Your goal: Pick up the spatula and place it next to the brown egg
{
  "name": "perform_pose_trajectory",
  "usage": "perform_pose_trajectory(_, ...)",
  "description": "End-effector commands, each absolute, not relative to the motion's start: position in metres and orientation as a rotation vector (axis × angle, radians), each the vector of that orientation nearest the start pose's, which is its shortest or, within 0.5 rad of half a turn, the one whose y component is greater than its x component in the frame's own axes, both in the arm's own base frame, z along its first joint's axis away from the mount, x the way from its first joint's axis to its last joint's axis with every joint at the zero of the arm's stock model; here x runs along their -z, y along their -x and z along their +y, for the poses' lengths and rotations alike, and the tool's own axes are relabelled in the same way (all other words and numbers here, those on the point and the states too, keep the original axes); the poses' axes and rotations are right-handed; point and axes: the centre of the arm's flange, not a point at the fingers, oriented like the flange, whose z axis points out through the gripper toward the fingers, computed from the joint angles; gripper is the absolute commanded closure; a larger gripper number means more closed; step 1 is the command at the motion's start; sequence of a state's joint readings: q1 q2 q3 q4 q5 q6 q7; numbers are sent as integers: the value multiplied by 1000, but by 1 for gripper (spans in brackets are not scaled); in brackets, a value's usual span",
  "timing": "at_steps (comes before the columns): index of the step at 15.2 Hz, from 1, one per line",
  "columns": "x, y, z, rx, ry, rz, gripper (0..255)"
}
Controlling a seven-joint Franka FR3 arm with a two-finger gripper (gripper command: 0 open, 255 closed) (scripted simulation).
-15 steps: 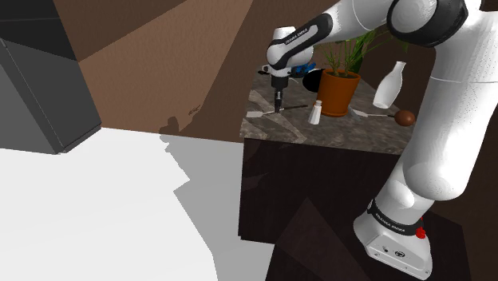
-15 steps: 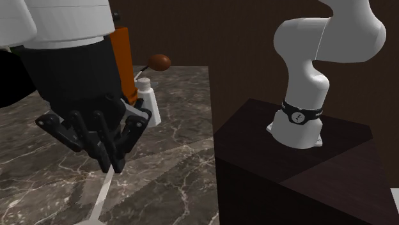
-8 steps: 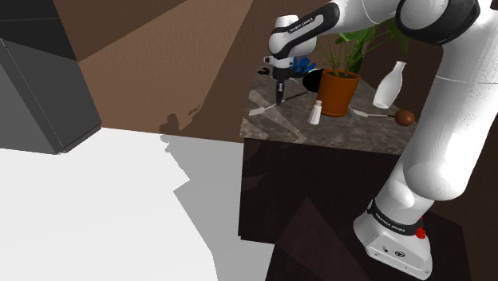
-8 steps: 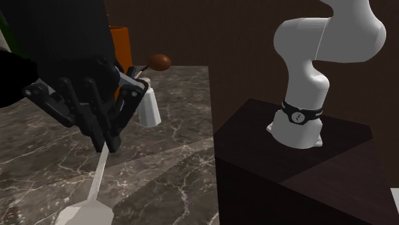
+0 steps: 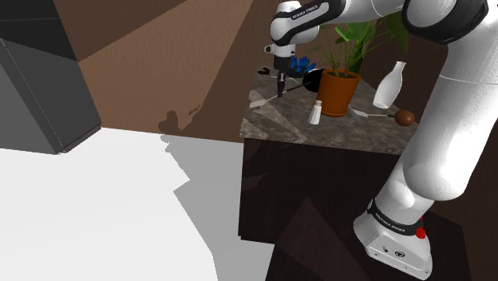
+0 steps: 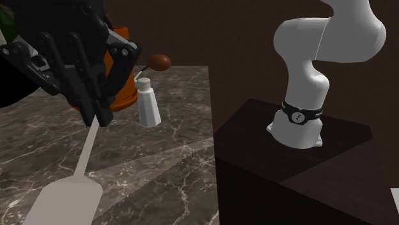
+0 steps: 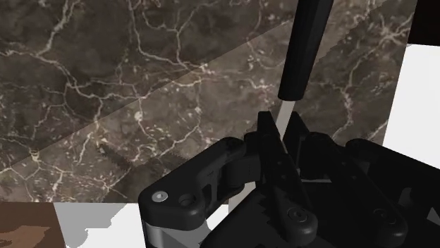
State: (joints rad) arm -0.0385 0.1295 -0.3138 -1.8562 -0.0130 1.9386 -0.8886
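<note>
My gripper (image 5: 280, 89) hangs above the far left end of the dark marble counter (image 5: 335, 132), shut on the spatula (image 5: 297, 86). The spatula is clear of the counter and tilted. Its pale blade (image 6: 64, 201) hangs low, and its thin shaft runs up into the gripper (image 6: 99, 118). In the wrist view the fingers (image 7: 268, 137) clasp the pale shaft, and the black handle (image 7: 304, 49) sticks out beyond them. The brown egg (image 5: 405, 118) lies at the counter's right end in the shoulder view, far from the gripper. It also appears as the brown egg (image 6: 158, 62) at the back.
An orange pot with a green plant (image 5: 339, 92) stands mid-counter, with a small white shaker (image 5: 317, 112) in front of it. A white vase (image 5: 391, 86) stands behind the egg and a pale utensil (image 5: 369, 114) lies beside it. A blue object (image 5: 302, 64) sits behind the gripper.
The gripper has risen from the counter with the spatula in it. The blade has come off the surface and now hangs tilted in the air.
</note>
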Motion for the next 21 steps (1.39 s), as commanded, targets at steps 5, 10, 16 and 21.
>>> perform_pose_trajectory(5,-481,-554,-198,-101,3043,-847,255)
perform_pose_trajectory(10,-484,-506,-219,-101,3043,-847,255)
perform_pose_trajectory(16,-484,-433,-251,-101,3043,-847,255)
perform_pose_trajectory(21,-484,-372,-277,-101,3043,-847,255)
